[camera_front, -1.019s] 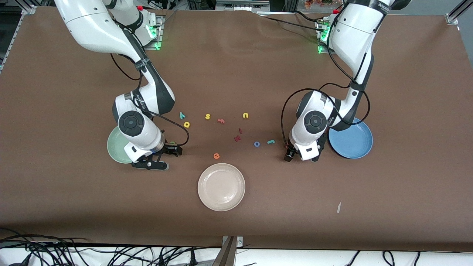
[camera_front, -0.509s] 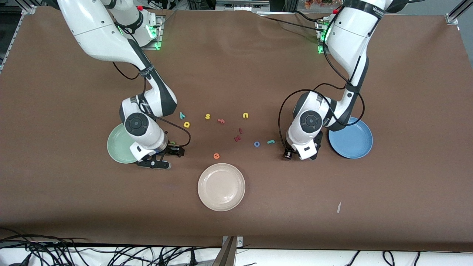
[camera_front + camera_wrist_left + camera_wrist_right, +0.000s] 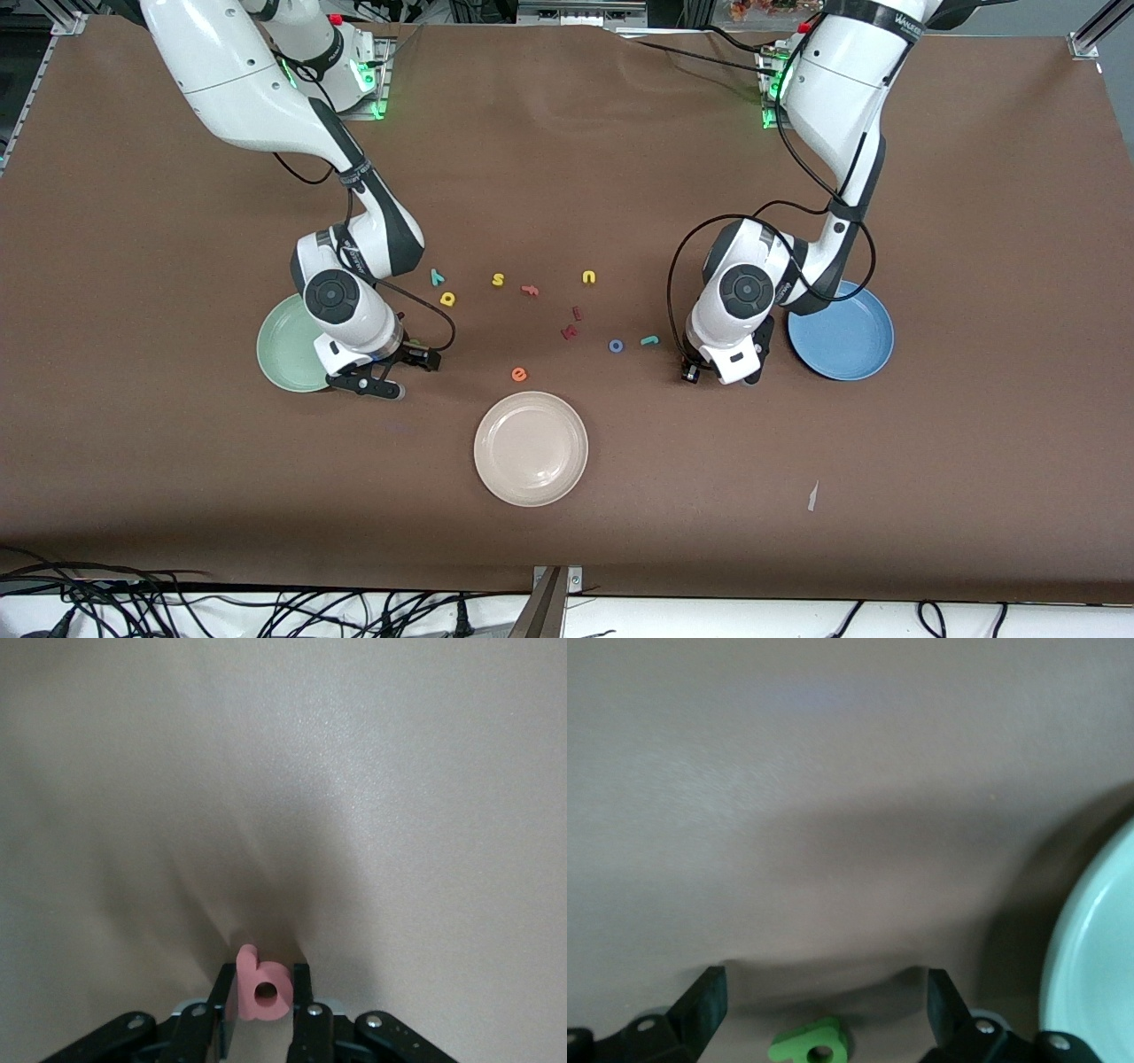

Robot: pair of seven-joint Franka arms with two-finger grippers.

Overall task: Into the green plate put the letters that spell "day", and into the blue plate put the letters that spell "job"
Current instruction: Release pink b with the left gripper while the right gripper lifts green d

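My left gripper (image 3: 263, 985) is shut on the pinkish-red b (image 3: 266, 997), low at the table beside the blue plate (image 3: 842, 337). Toward the middle of the table from that plate lie the teal j (image 3: 649, 340) and the blue o (image 3: 616, 346). My right gripper (image 3: 824, 992) stands open, low over the table next to the green plate (image 3: 279, 354). The dark green d (image 3: 811, 1043) lies flat between its fingers, untouched. The teal y (image 3: 437, 277) and yellow a (image 3: 447, 299) lie farther from the front camera than that gripper.
A cream-white plate (image 3: 531, 448) sits nearest the front camera. An orange e (image 3: 519, 374), two dark red letters (image 3: 571, 330), an orange-pink letter (image 3: 530, 290), a yellow s (image 3: 498, 280) and a yellow u (image 3: 589, 277) are scattered mid-table.
My left gripper has closed on the pinkish-red b. My right gripper has shifted slightly away from the front camera, staying open around the d.
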